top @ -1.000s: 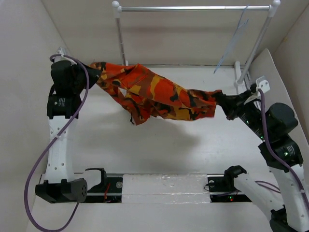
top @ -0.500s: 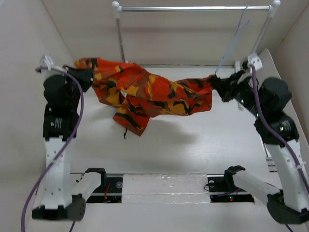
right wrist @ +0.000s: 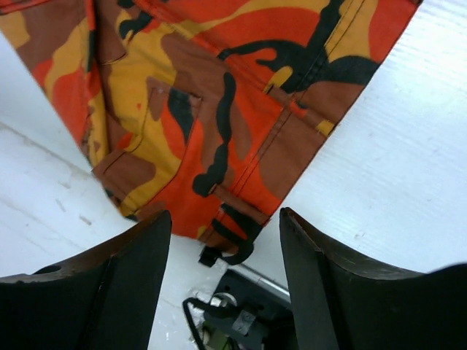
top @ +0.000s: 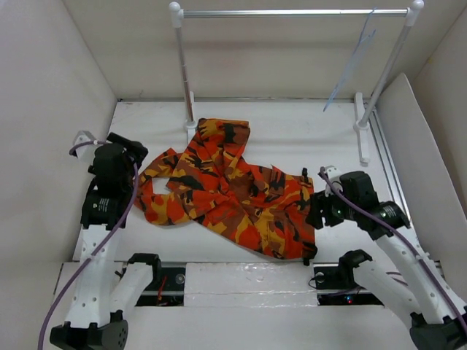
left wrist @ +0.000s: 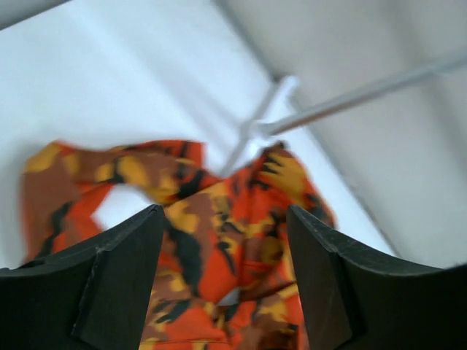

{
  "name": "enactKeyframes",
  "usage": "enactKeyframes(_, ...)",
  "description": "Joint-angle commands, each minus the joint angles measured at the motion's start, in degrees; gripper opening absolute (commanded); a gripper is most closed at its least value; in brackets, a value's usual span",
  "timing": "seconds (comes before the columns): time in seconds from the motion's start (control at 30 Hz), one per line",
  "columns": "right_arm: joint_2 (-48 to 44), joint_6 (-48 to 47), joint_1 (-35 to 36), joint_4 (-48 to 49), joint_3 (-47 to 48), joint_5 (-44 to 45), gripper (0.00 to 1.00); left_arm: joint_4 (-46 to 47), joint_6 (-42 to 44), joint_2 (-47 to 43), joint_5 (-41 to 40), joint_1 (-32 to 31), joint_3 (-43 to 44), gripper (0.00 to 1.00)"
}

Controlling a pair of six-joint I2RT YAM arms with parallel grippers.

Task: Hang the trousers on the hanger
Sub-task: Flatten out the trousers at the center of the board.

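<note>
The camouflage trousers [top: 233,191] lie crumpled on the white table, spread from the rack's left post down toward the near edge. My left gripper [top: 140,159] stands open at their left end, with cloth [left wrist: 219,240] beyond its fingers and nothing between them. My right gripper [top: 315,213] is open beside their near right corner. The right wrist view shows the waistband corner [right wrist: 241,146] with a black strap [right wrist: 235,242] lying below the spread fingers [right wrist: 124,284]. The pale blue hanger [top: 354,62] hangs from the silver crossbar near its right end.
A rack with white posts and a silver crossbar [top: 292,12] stands at the back. A white panel [top: 408,131] leans along the right side. Both arm bases and a dark rail [top: 241,281] run along the near edge.
Both grippers have opened and let go of the trousers, which dropped from being stretched in the air onto the table. Both arms have come down and drawn back toward the near edge.
</note>
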Motion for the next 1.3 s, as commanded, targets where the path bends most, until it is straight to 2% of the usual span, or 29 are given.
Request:
enactKeyframes(0.0, 3.3, -2.8, -0.2, 5.0, 3.2, 3.8, 0.66, 12.2, 8.1, 2.1, 7.4, -2.0, 1.3, 0.63)
enactKeyframes(0.07, 6.9, -2.5, -1.8, 10.2, 2.3, 5.7, 0.66, 15.2, 9.3, 4.8, 13.9, -2.0, -2.4, 0.62)
enactKeyframes(0.1, 8.3, -2.3, -2.6, 16.6, 0.7, 5.5, 0.66, 18.0, 11.3, 8.6, 19.6, -2.0, -3.3, 0.61)
enactKeyframes(0.17, 12.4, -1.0, -4.9, 21.8, 0.3, 3.7, 0.66, 18.9, 12.4, 13.1, 24.5, -2.0, -3.6, 0.60)
enactKeyframes(0.2, 16.8, -1.0, -7.2, 27.8, -0.2, 2.7, 0.66, 19.6, 13.4, 17.6, 25.3, -2.0, -3.3, 0.61)
enactKeyframes(0.23, 21.0, 0.0, -9.7, 33.2, -0.7, 0.1, 0.67, 19.6, 15.8, 21.3, 24.1, -5.6, 0.0, 0.62)
enactKeyframes(0.27, 21.0, 0.0, -9.7, 33.3, -0.7, 0.1, 0.67, 19.6, 15.8, 21.4, 23.1, -5.6, 0.0, 0.62)
enactKeyframes(0.3, 25.0, 0.1, -12.1, 37.7, -0.7, -1.0, 0.68, 20.1, 17.0, 25.0, 21.9, -7.7, 1.3, 0.64)
enactKeyframes(0.33, 27.0, 0.1, -13.1, 39.0, -0.3, -0.9, 0.69, 19.0, 19.1, 27.2, 19.6, -10.0, 3.6, 0.65)
enactKeyframes(0.37, 28.9, 0.3, -14.1, 40.1, 0.0, -0.5, 0.69, 18.1, 20.2, 29.7, 17.8, -14.9, 9.0, 0.70)
enactKeyframes(0.43, 34.7, 0.2, -16.9, 42.4, 0.7, -1.7, 0.70, 14.3, 22.4, 38.9, 17.6, -19.5, 15.3, 0.78)
enactKeyframes(0.47, 36.5, 0.3, -17.5, 43.3, 0.7, -2.1, 0.70, 13.1, 24.0, 45.5, 16.3, -21.5, 21.9, 0.80)
enactKeyframes(0.5, 38.0, 0.3, -17.5, 45.7, 0.2, -2.6, 0.70, 11.0, 24.8, 48.3, 15.0, -25.3, 24.7, 0.81)
enactKeyframes(0.53, 41.8, 0.9, -18.2, 48.3, -0.8, -4.2, 0.70, 9.6, 26.4, 56.6, 11.6, -27.7, 32.4, 0.84)
enactKeyframes(0.6, 43.6, 1.2, -18.2, 49.4, -1.3, -5.7, 0.69, 7.9, 26.9, 59.4, 11.5, -28.4, 35.0, 0.85)
enactKeyframes(0.63, 44.1, 2.1, -18.2, 50.6, -2.7, -6.7, 0.68, 6.6, 27.3, 62.2, 11.1, -29.0, 41.0, 0.87)
enactKeyframes(0.67, 44.4, 2.8, -18.2, 53.3, -3.6, -7.4, 0.66, 3.9, 28.6, 67.9, 10.6, -29.1, 44.1, 0.88)
enactKeyframes(0.73, 45.1, 5.0, -18.2, 56.9, -5.6, -10.0, 0.59, 0.9, 30.1, 72.9, 7.9, -29.7, 52.5, 0.88)
enactKeyframes(0.8, 46.0, 6.4, -18.2, 60.6, -7.2, -12.4, 0.51, -2.8, 32.8, 79.9, 6.6, -29.8, 57.4, 0.88)
enactKeyframes(0.83, 46.9, 7.2, -18.2, 61.1, -7.4, -12.7, 0.42, -3.9, 33.2, 82.1, 5.6, -29.8, 61.1, 0.88)
enactKeyframes(0.87, 47.2, 7.4, -18.2, 61.2, -7.1, -13.0, 0.23, -5.2, 33.5, 85.2, 4.8, -29.8, 61.9, 0.86)
enactKeyframes(0.9, 47.5, 7.6, -18.2, 61.2, -6.8, -12.8, 0.16, -5.3, 34.0, 86.2, 4.7, -29.8, 62.2, 0.85)
enactKeyframes(0.97, 46.0, 8.3, -18.7, 60.9, -6.3, -12.1, 0.00, -5.0, 33.8, 88.2, 5.1, -29.8, 61.6, 0.71)
enactKeyframes(1.0, 45.0, 8.4, -18.7, 60.5, -5.3, -11.2, 0.00, -4.3, 33.6, 88.2, 5.3, -29.8, 60.6, 0.63)
enactKeyframes(1.03, 43.7, 8.8, -18.7, 60.2, -4.8, -11.1, 0.00, -3.4, 33.3, 87.7, 6.0, -29.1, 58.0, 0.38)
enactKeyframes(1.1, 38.4, 9.1, -18.7, 58.6, -2.1, -10.1, 0.00, -2.5, 31.7, 86.6, 6.4, -28.1, 56.6, 0.01)
enactKeyframes(1.2, 29.8, 8.0, -18.7, 51.6, 1.7, -4.8, 0.00, 0.3, 28.0, 79.9, 7.6, -25.2, 52.1, 0.00)
enactKeyframes(1.27, 25.8, 7.6, -18.7, 46.0, 4.7, -0.2, 0.00, 5.0, 25.7, 71.1, 9.1, -22.6, 44.9, 0.00)
